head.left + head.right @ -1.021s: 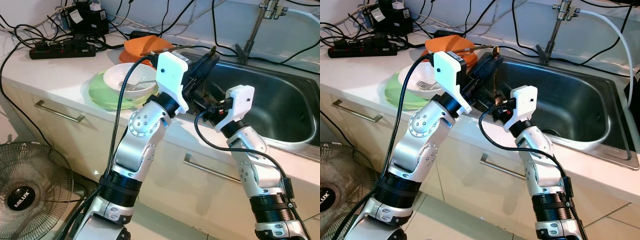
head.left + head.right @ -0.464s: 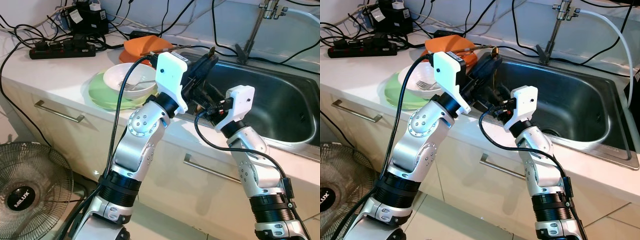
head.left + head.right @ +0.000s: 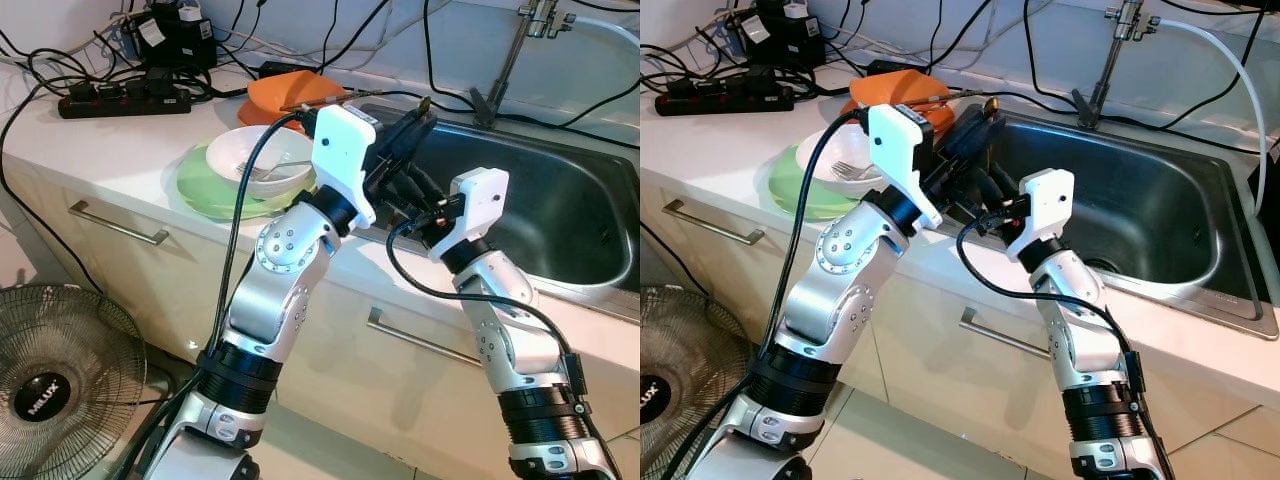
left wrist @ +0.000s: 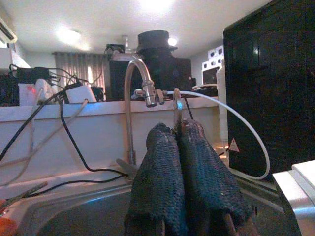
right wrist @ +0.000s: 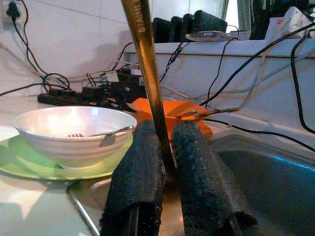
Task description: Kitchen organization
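Observation:
A long brass-coloured utensil (image 5: 145, 54) stands upright over the left rim of the steel sink (image 3: 560, 200). Its rounded tip (image 3: 989, 104) pokes up above my left gripper (image 3: 413, 120). In the left wrist view that gripper (image 4: 178, 129) is shut on the thin handle (image 4: 176, 105). My right gripper (image 3: 408, 190) reaches in from below and to the right. Its two black fingers (image 5: 142, 152) close on the lower part of the same handle. Both grippers sit close together at the sink's edge.
A white bowl (image 3: 258, 158) holding a fork sits on a green plate (image 3: 200, 188) on the counter, left of the arms. Behind it lies an orange plate (image 3: 290, 90). A power strip (image 3: 120, 100) and cables crowd the back. The faucet (image 3: 510, 60) rises behind the sink. A fan (image 3: 50, 370) stands on the floor.
My right gripper has stayed in place near the left gripper, and its fingers now sit on the utensil's handle. The left gripper has held still with the utensil.

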